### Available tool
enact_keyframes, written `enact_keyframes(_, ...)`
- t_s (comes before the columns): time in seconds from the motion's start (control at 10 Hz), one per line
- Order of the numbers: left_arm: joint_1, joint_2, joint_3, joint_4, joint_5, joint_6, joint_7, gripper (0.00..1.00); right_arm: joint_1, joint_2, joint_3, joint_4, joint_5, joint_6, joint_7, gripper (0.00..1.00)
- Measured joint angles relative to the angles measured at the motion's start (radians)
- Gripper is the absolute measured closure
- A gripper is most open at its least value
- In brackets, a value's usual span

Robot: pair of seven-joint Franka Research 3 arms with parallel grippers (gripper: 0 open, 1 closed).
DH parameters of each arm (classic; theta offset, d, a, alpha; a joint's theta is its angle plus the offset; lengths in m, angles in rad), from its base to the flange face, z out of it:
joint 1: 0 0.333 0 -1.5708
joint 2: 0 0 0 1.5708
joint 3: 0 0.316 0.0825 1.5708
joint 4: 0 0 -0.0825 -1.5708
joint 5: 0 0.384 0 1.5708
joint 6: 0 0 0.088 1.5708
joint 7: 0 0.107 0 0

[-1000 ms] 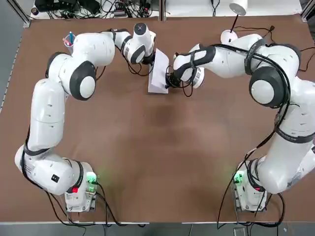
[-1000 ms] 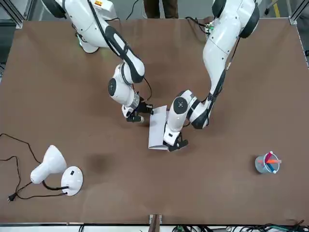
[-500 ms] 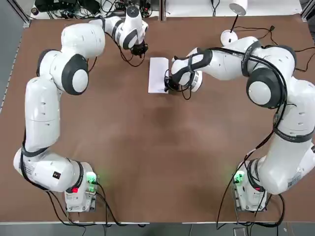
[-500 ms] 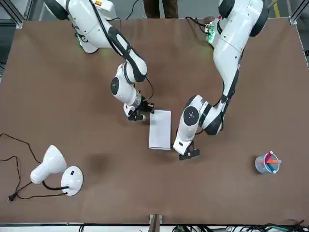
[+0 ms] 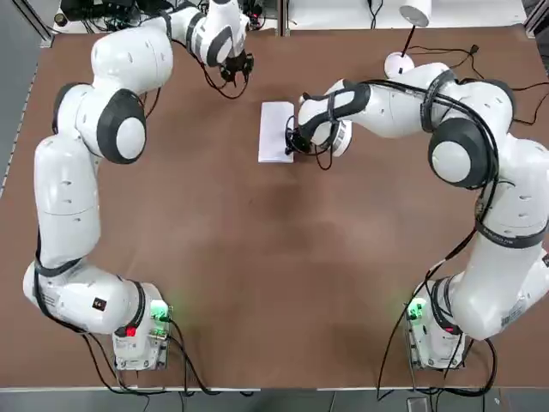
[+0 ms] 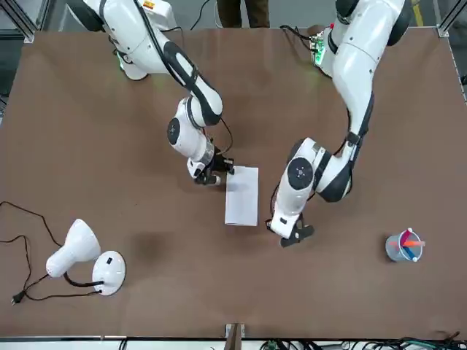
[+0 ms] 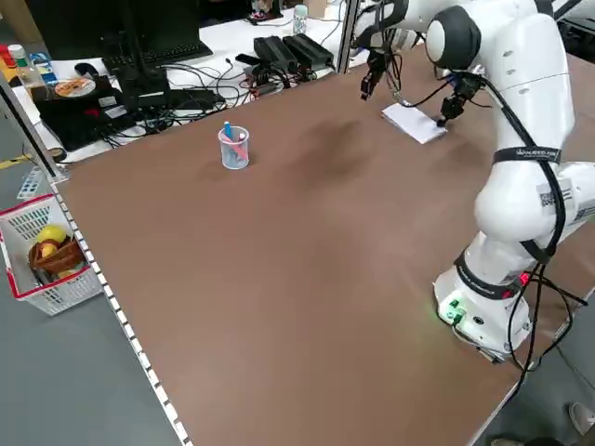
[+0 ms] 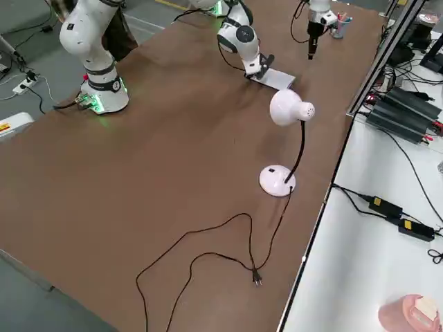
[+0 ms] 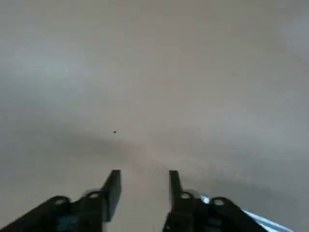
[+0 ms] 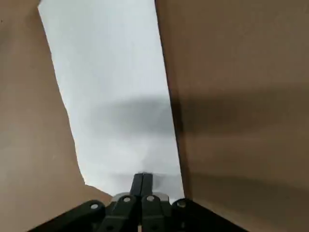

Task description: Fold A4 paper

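Observation:
The A4 paper point(image 5: 276, 131) lies flat as a narrow white rectangle at the far middle of the brown table, also seen in the front view point(image 6: 242, 195). My right gripper point(image 5: 294, 145) is shut, its tips resting on the sheet point(image 10: 116, 96) near one long edge, close to a corner. My left gripper point(image 5: 236, 69) hovers farther back and to the left of the paper, apart from it point(image 6: 292, 235). Its fingers point(image 9: 112, 186) stand open over bare tabletop with nothing between them.
A white desk lamp point(image 6: 108, 271) with its cord point(image 8: 208, 256) stands at the far right of the table. A clear cup of pens point(image 6: 403, 246) sits at the far left. Cables and power bricks point(image 7: 288, 51) lie beyond the far edge.
The left gripper has let go of the paper, opened, and drawn back toward the far left. The raised flap has dropped, so the sheet lies flat. The right gripper has stayed.

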Motion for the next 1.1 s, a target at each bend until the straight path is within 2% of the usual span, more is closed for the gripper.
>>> enact_keyframes(0.3, 0.046, -0.027, -0.001, 0.023, -0.041, 0.0, -0.022, 0.01, 0.0, 0.046, -0.005, 0.049, -0.006, 0.015, -0.004, 0.98)
enact_keyframes(0.7, 0.069, -0.047, -0.001, 0.023, -0.124, 0.002, -0.026, 0.0, 0.0, 0.089, -0.034, 0.125, -0.027, 0.016, -0.016, 0.98)
enact_keyframes(1.1, 0.127, -0.047, 0.002, 0.024, -0.148, 0.032, -0.028, 0.0, 0.0, 0.118, -0.057, 0.18, -0.029, 0.016, -0.045, 0.98)
